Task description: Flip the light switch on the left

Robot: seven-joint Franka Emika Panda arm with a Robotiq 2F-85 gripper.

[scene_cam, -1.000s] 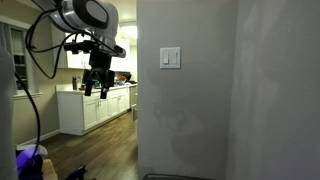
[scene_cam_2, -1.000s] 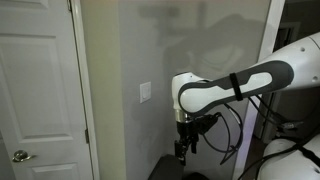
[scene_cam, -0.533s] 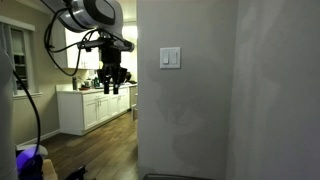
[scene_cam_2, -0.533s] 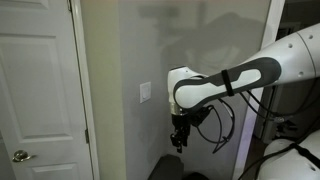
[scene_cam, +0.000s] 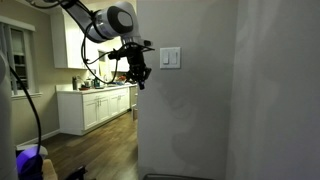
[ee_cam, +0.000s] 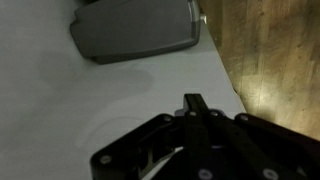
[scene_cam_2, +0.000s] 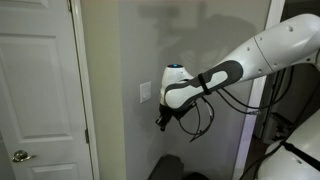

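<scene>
The white two-rocker wall plate (scene_cam: 171, 58) sits on the grey wall, and the light switch (scene_cam: 167, 58) is its left-hand paddle. From the oblique exterior view the plate (scene_cam_2: 146, 92) shows at a slant and the paddles cannot be told apart. My gripper (scene_cam: 139, 83) hangs at the wall's corner, left of the plate and slightly below it, pointing down. In an exterior view the gripper (scene_cam_2: 160, 125) is just below and beside the plate. In the wrist view the gripper (ee_cam: 192, 101) has its fingers pressed together, shut on nothing, over the pale wall. No switch shows there.
A white door (scene_cam_2: 40, 90) with a knob (scene_cam_2: 18, 156) stands left of the wall. Kitchen cabinets (scene_cam: 95, 105) and a wooden floor (scene_cam: 90, 150) lie beyond the wall corner. A grey flat object (ee_cam: 135, 30) sits at the wall's foot beside the wooden floor (ee_cam: 270, 50).
The gripper went from open to shut. The arm swung toward the wall and rose, ending close to the switch plate.
</scene>
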